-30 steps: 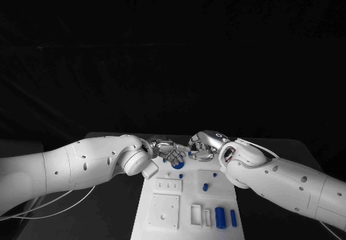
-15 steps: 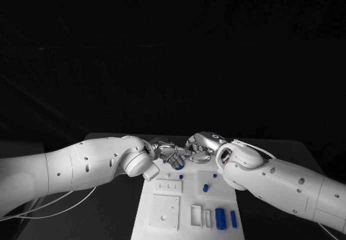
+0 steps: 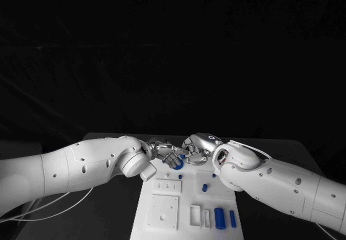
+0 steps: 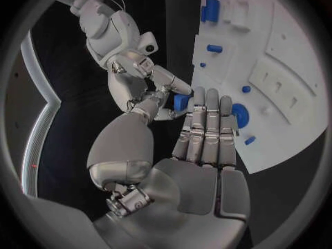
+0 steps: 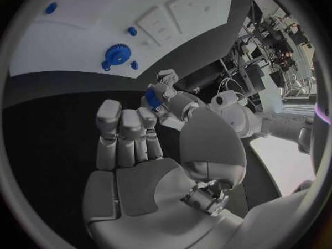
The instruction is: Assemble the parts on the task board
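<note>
Right hand [image 5: 149,149] pinches a small blue block [image 5: 152,98] (flat-sided); left hand [image 4: 201,144], fingers straight, touches it, grip unclear.

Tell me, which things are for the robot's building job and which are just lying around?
For the job:
task board
small blue part, pinched by the right robot hand, with the left robot hand beside it
blue gear
blue cylinders

Just lying about:
white cables by the left arm
black table
</note>
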Robot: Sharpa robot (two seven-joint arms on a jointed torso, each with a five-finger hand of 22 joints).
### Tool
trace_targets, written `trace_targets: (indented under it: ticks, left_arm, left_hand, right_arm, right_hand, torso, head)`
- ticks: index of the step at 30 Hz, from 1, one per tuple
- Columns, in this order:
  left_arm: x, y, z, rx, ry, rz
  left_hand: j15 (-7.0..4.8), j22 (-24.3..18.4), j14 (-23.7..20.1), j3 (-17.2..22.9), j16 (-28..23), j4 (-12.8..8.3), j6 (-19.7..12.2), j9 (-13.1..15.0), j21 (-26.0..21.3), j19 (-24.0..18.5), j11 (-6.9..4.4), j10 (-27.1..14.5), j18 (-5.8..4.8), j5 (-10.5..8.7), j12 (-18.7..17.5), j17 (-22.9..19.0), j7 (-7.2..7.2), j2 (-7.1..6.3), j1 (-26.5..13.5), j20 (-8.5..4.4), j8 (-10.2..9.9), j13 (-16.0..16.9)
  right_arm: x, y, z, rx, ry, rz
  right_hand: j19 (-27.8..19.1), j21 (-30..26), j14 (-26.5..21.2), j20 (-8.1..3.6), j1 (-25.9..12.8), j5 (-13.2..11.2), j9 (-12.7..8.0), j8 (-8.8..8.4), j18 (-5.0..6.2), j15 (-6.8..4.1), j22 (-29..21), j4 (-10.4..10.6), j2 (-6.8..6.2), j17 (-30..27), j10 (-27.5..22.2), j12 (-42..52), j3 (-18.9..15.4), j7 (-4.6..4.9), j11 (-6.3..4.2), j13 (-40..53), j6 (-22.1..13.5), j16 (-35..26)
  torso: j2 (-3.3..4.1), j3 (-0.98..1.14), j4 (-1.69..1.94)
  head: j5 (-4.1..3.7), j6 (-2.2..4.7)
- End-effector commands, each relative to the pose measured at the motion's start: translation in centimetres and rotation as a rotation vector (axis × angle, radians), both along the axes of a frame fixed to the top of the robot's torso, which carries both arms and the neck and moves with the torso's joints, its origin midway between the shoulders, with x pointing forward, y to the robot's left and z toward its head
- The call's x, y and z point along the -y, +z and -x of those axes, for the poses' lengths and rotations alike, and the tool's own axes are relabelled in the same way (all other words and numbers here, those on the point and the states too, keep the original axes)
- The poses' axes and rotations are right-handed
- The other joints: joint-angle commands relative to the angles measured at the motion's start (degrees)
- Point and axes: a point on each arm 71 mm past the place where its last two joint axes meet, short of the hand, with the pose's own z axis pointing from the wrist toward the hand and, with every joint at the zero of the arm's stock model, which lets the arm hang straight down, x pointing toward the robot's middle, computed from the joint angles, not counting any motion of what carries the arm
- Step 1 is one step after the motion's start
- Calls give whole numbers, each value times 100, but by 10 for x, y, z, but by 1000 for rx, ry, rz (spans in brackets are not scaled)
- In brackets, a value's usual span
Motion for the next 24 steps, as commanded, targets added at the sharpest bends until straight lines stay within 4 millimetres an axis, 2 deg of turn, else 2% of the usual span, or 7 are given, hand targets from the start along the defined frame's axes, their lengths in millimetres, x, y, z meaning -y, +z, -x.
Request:
trace_targets:
  ticks: [1,6,10,14,17,21,24]
  left_arm:
    - [1,2,0,15,4,7]
    - [3,1,0,11,0,8]
    - [2,1,0,11,4,8]
    - [1,1,-1,13,10,8]
    - [0,2,-1,15,14,8]
    - [0,2,-1,17,16,10]
    - [0,2,-1,18,17,12]
  left_hand:
    - [10,45,52,-30,52,-23,75,21,18,45,-5,42,76,56,52,-9,-24,63,24,11,45,13]
    - [-4,52,77,-39,85,-48,117,26,25,57,-21,69,71,100,82,-12,-42,100,47,0,56,29]
    - [-18,60,93,-40,127,-126,158,31,30,66,-36,91,62,138,113,-16,-57,189,116,-13,62,48]
    - [-35,69,115,-31,190,-292,215,39,38,76,-56,124,43,226,159,-21,-75,389,233,-27,72,73]
    - [-43,73,114,-23,233,-449,253,45,42,85,-70,143,23,423,189,-32,-87,579,289,-39,73,91]
    - [-44,74,102,-1,264,-650,305,55,41,86,-87,173,6,524,220,-56,-104,751,332,-44,78,108]
    - [-45,73,101,21,275,-707,324,58,40,87,-94,185,1,541,229,-66,-110,804,335,-47,79,112]
  right_arm:
    - [-2,-2,1,-5,11,24]
    - [-4,-2,2,-7,15,25]
    - [-5,-2,3,-8,17,26]
    - [-5,-2,3,-11,18,28]
    - [-5,-2,3,-12,20,29]
    - [-6,-2,4,-14,21,31]
    - [-6,-3,4,-15,22,33]
  right_hand:
    - [6,15,10,-18,-4,37,-4,14,385,-41,72,28,-52,6,7,25,20,179,-24,7,207,-12]
    - [6,15,10,-19,-3,45,-2,14,385,-41,72,28,-48,6,6,24,23,179,-24,7,207,-13]
    - [6,15,10,-19,-3,48,-1,14,385,-41,72,28,-49,7,6,24,23,179,-24,7,207,-13]
    - [6,15,10,-19,-4,51,0,13,385,-41,72,29,-49,7,6,24,23,179,-24,7,207,-13]
    - [6,15,9,-19,-7,54,0,13,385,-41,72,29,-50,7,6,24,22,179,-24,7,207,-14]
    - [6,15,9,-19,-8,57,1,13,385,-41,73,30,-50,7,5,23,21,179,-24,7,207,-15]
    - [5,14,9,-19,-8,59,2,12,385,-41,73,30,-50,7,5,23,21,179,-24,8,207,-15]
  torso:
    - [18,-24,68]
    - [24,-25,66]
    - [22,-22,65]
    - [24,-21,68]
    - [23,-21,69]
    - [22,-21,66]
    - [23,-19,62]
  head:
    - [-57,22]
    - [-52,28]
    - [-53,23]
    - [-45,19]
    - [-42,16]
    - [-38,18]
    - [-35,21]
